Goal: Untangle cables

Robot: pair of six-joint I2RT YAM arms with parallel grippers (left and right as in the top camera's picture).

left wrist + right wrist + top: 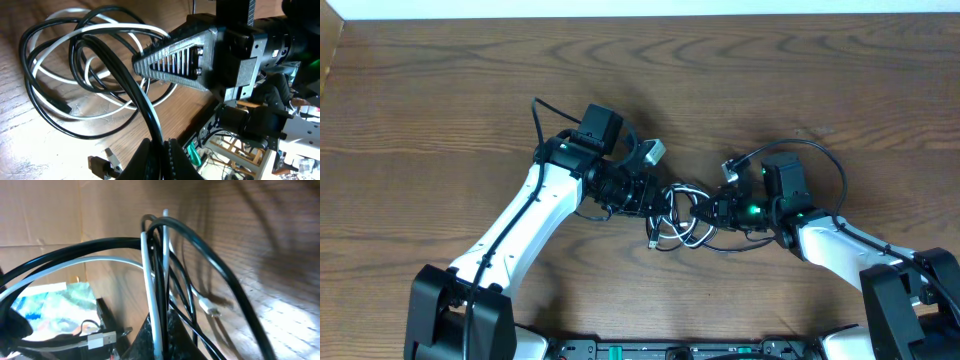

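Note:
The cables (682,228), black and white, lie in a tangled bundle of loops between my two grippers. My left gripper (655,200) is shut on a black cable (132,97) with a white strand beside it, in the left wrist view (162,155). The white cable (122,26) loops through the black ones there. My right gripper (717,210) is shut on a white cable (147,270) and a black cable (220,265), in the right wrist view (161,337). A white plug (210,307) hangs free. A silver USB plug (100,340) shows at lower left.
The brown wooden table (440,90) stretches around the bundle. My right gripper's ribbed finger (185,60) sits close over the loops in the left wrist view. Thicker black wires run along the right arm (820,165).

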